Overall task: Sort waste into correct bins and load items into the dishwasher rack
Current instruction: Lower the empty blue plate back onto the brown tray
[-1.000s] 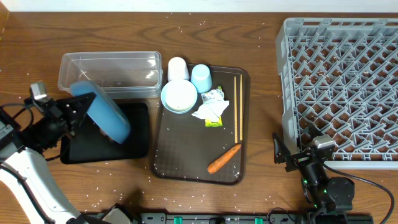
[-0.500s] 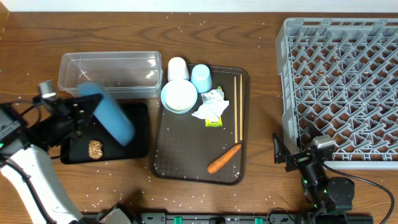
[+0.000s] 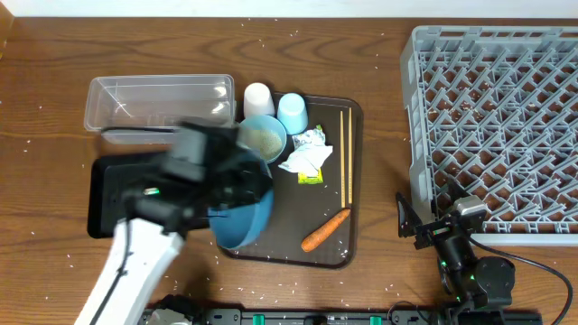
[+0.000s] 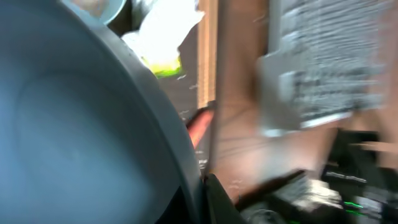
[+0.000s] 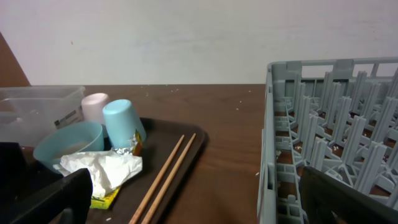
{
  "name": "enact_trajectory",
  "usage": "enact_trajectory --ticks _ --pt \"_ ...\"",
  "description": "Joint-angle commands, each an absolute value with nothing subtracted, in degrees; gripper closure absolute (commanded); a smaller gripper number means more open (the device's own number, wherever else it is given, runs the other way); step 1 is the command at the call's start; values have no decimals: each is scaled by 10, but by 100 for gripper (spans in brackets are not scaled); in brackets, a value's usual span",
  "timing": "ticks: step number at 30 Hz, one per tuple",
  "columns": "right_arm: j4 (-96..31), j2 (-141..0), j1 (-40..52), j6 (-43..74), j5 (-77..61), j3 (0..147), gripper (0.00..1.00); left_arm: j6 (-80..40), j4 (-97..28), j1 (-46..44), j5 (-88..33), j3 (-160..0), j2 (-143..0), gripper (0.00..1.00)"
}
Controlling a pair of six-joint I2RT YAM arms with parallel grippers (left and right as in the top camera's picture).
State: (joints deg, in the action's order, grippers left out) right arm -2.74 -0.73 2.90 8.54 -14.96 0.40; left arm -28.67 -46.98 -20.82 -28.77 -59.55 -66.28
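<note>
Overhead: L fingers [image 3: 233, 181] grip plate [image 3: 242, 224], now over brown tray [image 3: 285, 213]; R fingers [image 5: 50, 200] wide, empty.

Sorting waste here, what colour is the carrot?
The carrot is orange; overhead view shows it best.

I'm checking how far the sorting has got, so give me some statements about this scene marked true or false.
1. The left gripper grips the plate above the brown tray. True.
2. The carrot lies in the tub. False: the carrot lies on the brown tray.
3. The right gripper is open and empty. True.
4. The chopsticks stand in the rack. False: the chopsticks lie on the brown tray, beside the wrapper.
</note>
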Motion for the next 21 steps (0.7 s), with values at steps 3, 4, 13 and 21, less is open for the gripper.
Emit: enact_trajectory --ticks 3,4,13,21 --pt "-30 -5 34 81 -148 3 1 -333 -433 -322 -83 -597 -741 94" --pt "-30 -5 34 81 -148 3 1 -333 -421 -335 -75 -597 -758 94" --pt "-30 -5 34 81 -148 3 1 -331 -365 -382 -55 -597 -881 94" --pt "-30 -5 34 81 -148 3 1 -335 -355 -410 -100 -597 -908 94"
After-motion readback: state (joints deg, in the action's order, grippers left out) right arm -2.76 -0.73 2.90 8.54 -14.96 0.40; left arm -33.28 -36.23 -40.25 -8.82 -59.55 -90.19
